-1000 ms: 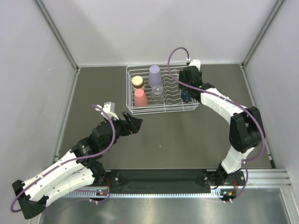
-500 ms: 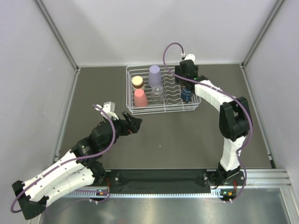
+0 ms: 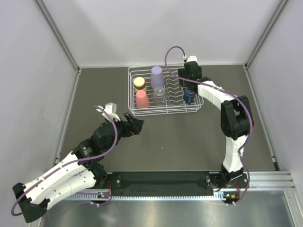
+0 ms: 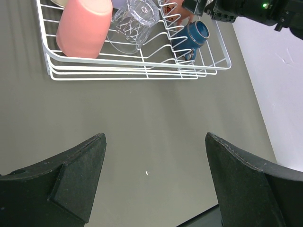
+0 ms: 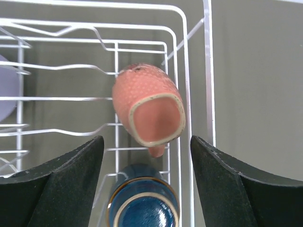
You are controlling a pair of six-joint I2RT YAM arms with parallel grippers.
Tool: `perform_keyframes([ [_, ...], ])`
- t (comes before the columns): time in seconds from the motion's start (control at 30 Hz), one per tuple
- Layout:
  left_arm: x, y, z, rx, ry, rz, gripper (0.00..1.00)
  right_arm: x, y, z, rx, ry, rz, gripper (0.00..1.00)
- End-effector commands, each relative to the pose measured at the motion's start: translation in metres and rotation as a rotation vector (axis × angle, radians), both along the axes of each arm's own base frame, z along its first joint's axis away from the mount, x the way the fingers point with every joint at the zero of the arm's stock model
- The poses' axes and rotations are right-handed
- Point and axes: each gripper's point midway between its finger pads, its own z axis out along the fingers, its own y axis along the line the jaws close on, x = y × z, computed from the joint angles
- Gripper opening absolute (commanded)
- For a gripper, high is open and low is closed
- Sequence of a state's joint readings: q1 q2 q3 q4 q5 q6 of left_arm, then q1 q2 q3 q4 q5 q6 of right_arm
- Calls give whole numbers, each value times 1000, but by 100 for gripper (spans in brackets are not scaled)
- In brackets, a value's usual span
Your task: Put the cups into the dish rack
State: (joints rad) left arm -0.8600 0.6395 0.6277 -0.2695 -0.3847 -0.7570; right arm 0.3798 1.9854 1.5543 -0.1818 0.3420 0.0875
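The white wire dish rack [image 3: 164,114] stands at the back middle of the table. In it are a lavender tumbler [image 3: 157,75], a pink tumbler [image 3: 142,100], a shiny faceted cup [image 3: 160,94], a cream-topped cup [image 3: 139,83] and a dark blue mug [image 3: 189,96]. My right gripper [image 3: 189,81] is open and empty above the rack's right end. In the right wrist view its jaws [image 5: 147,139] stand wide above a salmon-pink mug [image 5: 149,111] lying on its side, with the blue mug [image 5: 142,203] beside it. My left gripper [image 3: 137,125] is open and empty over the table in front of the rack.
The left wrist view shows the rack's front rim [image 4: 118,71], the pink tumbler [image 4: 83,26], the shiny cup [image 4: 135,19] and the blue mug [image 4: 196,33]. Grey walls enclose the table on three sides. A black rail runs along the near edge.
My right gripper has shifted slightly left and toward the back over the rack's right end, and its elbow has folded inward. The left arm has not moved.
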Motion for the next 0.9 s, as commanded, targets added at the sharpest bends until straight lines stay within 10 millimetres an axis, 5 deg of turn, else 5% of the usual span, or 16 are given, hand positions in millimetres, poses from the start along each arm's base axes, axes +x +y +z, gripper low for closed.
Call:
perform_keyframes([
  [0.0, 4, 0, 9, -23, -32, 7, 91, 24, -4, 22, 21, -77, 8, 73],
  [0.57, 7, 1, 4, -9, -22, 13, 91, 50, -8, 11, 16, -86, 23, 62],
  [0.77, 7, 1, 1, -6, -15, 11, 91, 52, -6, 10, 8, -80, 35, 49],
  [0.87, 7, 0, 1, -11, -13, 4, 91, 55, -7, 15, 8, -88, 33, 33],
])
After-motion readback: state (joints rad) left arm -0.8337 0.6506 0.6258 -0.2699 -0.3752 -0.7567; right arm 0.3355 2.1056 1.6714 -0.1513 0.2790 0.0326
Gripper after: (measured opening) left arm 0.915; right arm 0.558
